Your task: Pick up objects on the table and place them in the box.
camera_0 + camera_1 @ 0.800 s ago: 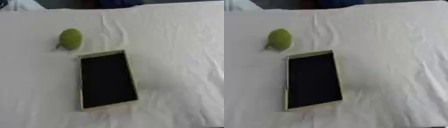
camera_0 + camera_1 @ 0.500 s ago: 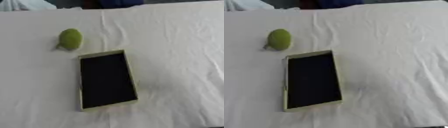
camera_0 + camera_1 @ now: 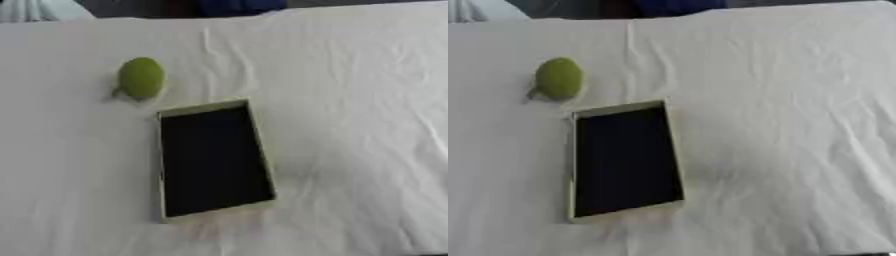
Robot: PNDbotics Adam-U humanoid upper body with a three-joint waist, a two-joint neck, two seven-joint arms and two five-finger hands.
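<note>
From my left eye view I see a table draped in a white, creased cloth (image 3: 350,100), its folds running from the far edge toward the middle. A shallow rectangular box with pale yellow-green walls and a dark, matte black inside (image 3: 214,159) lies flat near the centre, long side running away from me, turned slightly askew. Beyond its far left corner, close but apart from it, sits a small rounded olive-green fruit-like object with a dull skin (image 3: 142,77), casting a soft shadow to its left. The box holds nothing that I can make out.

In my right eye view the same box (image 3: 625,161) and green object (image 3: 559,77) sit further toward the left of the picture, with more bare cloth (image 3: 798,125) to the right. A bit of something dark blue (image 3: 677,6) shows past the far edge.

Neither of my hands shows in either view, so I cannot tell how their fingers stand.

Against the earlier frames, the box and the green object keep the same places relative to each other; nothing on the cloth has moved.
</note>
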